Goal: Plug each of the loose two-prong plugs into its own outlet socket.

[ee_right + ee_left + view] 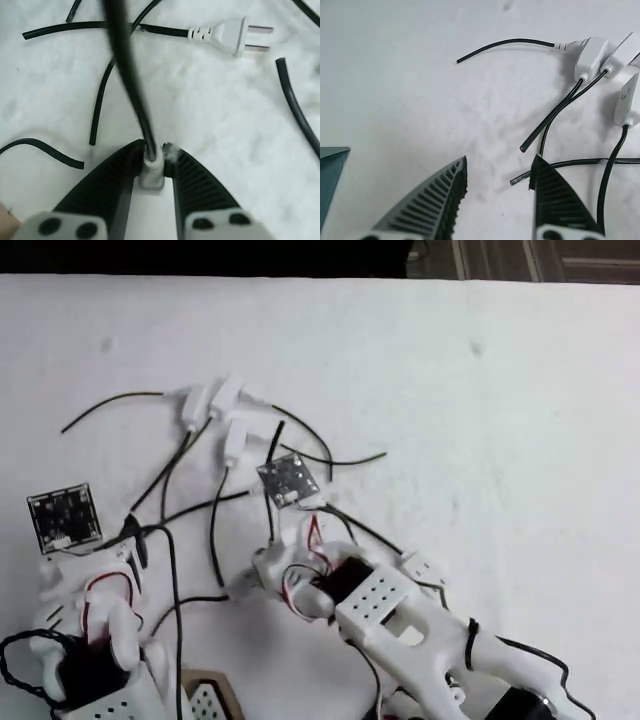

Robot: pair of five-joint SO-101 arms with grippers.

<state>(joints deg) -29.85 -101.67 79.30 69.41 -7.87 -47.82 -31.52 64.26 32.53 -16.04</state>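
Outlet socket — snug between right jaws

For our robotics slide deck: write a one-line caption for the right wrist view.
Right gripper clamped on a white corded connector, with a loose two-prong plug lying apart on the table.

Left tool [499, 167] spread wide, right tool [154, 150] clamped tight

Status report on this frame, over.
Left pincer open, empty. Right pincer shut on white outlet socket. Plug loose nearby. Stray cords litter table.
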